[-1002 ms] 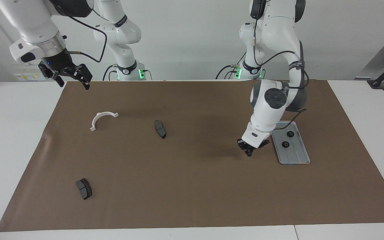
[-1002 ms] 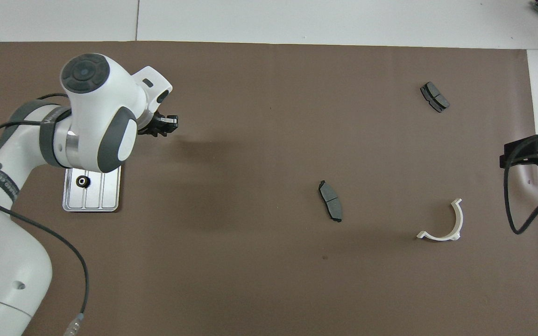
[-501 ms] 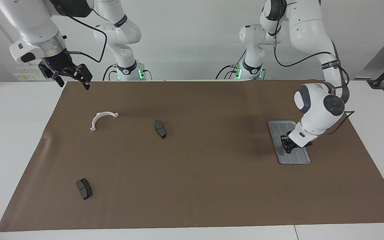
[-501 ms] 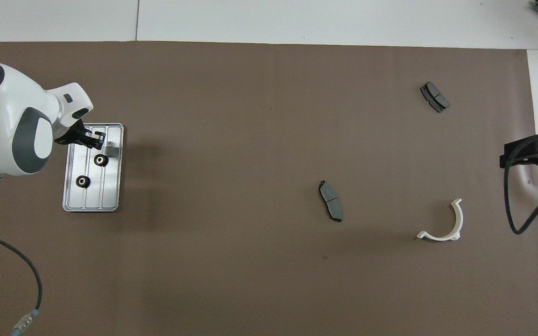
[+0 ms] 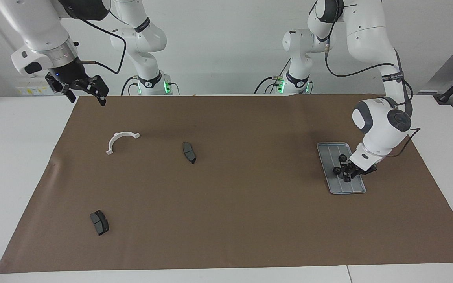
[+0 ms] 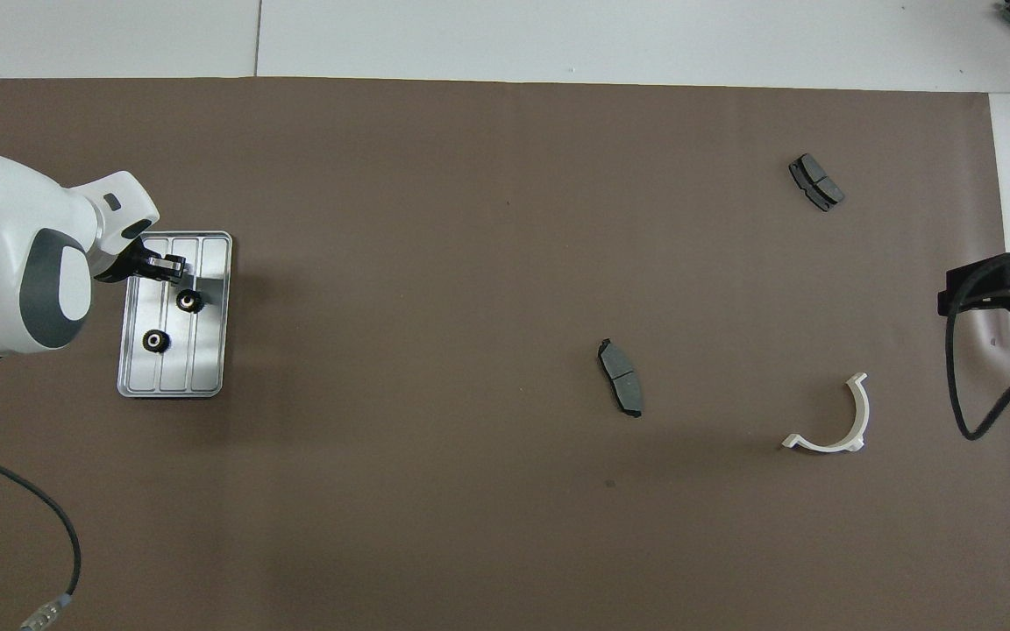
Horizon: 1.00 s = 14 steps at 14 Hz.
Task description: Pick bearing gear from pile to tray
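The silver tray (image 5: pixel 344 191) (image 6: pixel 207 372) lies on the brown mat toward the left arm's end of the table. Two black bearing gears (image 5: pixel 343 158) (image 5: pixel 336 170) rest in it, and both gears (image 6: pixel 189 301) (image 6: pixel 154 341) also show in the overhead view. My left gripper (image 5: pixel 347 174) (image 6: pixel 165 266) hangs low over the tray, right beside them; it holds neither gear. What is left of the pile lies spread toward the right arm's end. My right gripper (image 5: pixel 86 93) (image 6: pixel 996 294) waits open and raised over the mat's edge there.
A white arc bracket (image 5: pixel 121 140) (image 6: pixel 838 422) and two dark brake pads (image 5: pixel 189 152) (image 5: pixel 99 222) lie apart on the mat. In the overhead view the pads (image 6: pixel 621 377) (image 6: pixel 815 181) are well separated. A black cable hangs from the right arm.
My left arm swung from beside the tray to over it, then settled a little lower above the gears. The right arm has not moved.
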Tool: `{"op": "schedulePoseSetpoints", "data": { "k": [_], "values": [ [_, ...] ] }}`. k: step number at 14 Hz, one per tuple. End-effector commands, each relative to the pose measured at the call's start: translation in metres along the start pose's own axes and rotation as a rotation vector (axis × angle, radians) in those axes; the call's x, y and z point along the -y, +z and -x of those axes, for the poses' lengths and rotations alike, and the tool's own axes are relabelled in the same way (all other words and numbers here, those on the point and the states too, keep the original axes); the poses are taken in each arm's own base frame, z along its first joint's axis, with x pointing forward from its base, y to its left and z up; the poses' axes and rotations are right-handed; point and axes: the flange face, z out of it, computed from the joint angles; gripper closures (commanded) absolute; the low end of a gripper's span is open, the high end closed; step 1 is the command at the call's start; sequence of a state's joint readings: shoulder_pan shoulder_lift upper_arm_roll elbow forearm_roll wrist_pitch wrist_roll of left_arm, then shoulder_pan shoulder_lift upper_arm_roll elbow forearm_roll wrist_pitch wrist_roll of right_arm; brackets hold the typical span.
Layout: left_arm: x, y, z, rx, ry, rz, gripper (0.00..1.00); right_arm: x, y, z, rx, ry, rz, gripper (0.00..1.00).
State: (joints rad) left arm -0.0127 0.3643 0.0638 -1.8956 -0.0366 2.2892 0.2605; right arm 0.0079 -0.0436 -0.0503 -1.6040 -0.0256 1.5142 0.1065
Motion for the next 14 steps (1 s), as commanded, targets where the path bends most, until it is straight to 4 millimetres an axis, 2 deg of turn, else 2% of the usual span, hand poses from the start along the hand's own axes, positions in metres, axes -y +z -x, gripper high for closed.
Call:
{"op": "schedulePoseSetpoints", "data": {
  "k": [1, 3, 5, 6, 7, 9, 11, 14],
  "values": [
    [0.000, -0.026, 0.001, -0.027, -0.005, -0.005, 0.00, 0.000, -0.003, 0.005, 0.001, -0.025, -0.014, 0.00],
    [-0.005, -0.073, -0.011, -0.010, -0.025, 0.004, 0.00, -0.001, -0.002, 0.005, 0.003, -0.024, -0.014, 0.00],
    [-0.017, -0.130, -0.020, 0.022, -0.039, 0.017, 0.00, -0.001, -0.002, 0.005, 0.003, -0.024, -0.014, 0.00],
    [-0.021, -0.159, -0.020, 0.028, -0.042, 0.022, 0.00, -0.001, -0.002, 0.005, 0.003, -0.024, -0.014, 0.00],
    [-0.035, -0.188, -0.019, 0.032, -0.025, 0.035, 0.00, -0.001, -0.003, 0.005, 0.001, -0.025, -0.014, 0.00],
    [-0.049, -0.237, -0.009, 0.010, -0.019, 0.042, 0.00, -0.001, -0.003, 0.005, 0.001, -0.024, -0.014, 0.00],
    [-0.065, -0.279, 0.008, -0.030, -0.031, 0.041, 0.00, -0.001, -0.002, 0.005, 0.003, -0.024, -0.014, 0.00],
    [-0.069, -0.310, 0.036, 0.080, -0.032, 0.057, 0.00, 0.000, -0.002, 0.005, 0.003, -0.025, -0.014, 0.00]
  ]
}}
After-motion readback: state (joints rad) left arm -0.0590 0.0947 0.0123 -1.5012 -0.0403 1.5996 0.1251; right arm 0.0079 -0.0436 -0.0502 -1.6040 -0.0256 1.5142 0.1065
